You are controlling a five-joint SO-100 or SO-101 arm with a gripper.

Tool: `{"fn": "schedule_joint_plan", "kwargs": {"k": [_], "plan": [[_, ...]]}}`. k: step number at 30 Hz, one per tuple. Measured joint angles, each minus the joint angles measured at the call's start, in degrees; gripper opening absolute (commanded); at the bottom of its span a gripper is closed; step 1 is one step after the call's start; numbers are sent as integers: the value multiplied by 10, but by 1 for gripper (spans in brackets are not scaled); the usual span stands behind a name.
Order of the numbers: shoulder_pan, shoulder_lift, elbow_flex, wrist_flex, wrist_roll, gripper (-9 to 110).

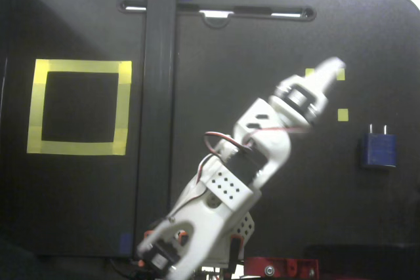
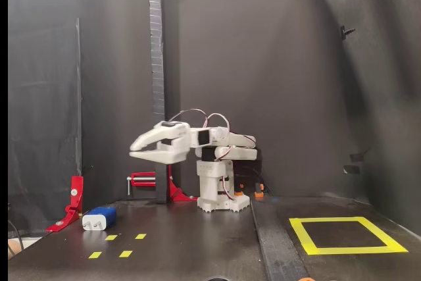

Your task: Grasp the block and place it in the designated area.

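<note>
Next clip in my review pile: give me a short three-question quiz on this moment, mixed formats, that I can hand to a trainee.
1. True or false: the block already lies inside the designated area.
2. Multiple choice: in the side-on fixed view, the gripper is
A. clamped on the block
B. raised above the table, holding nothing
C. resting inside the yellow outline
3. Fill in: in the top-down fixed view, the block's two metal prongs point toward the ____ edge of the picture.

Key
1. False: the block lies on the table far from the designated area, on the other side of the arm.
2. B
3. top
</note>
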Motion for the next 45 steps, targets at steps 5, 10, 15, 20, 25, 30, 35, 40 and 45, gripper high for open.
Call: {"fn": "schedule_joint_plan", "kwargs": {"k": [5, 10, 15, 20, 25, 30, 35, 40, 45], "plan": [[74, 8, 0, 13, -15, 0], [137, 11, 0, 42, -32, 0], [163, 26, 0, 51, -32, 0], [163, 25, -4, 51, -32, 0], [152, -59, -69, 95, -32, 0], [124, -207, -231, 181, -32, 0], [98, -349, -386, 294, -48, 0], [95, -474, -525, 425, -58, 0], [120, -596, -663, 549, -62, 0]]}}
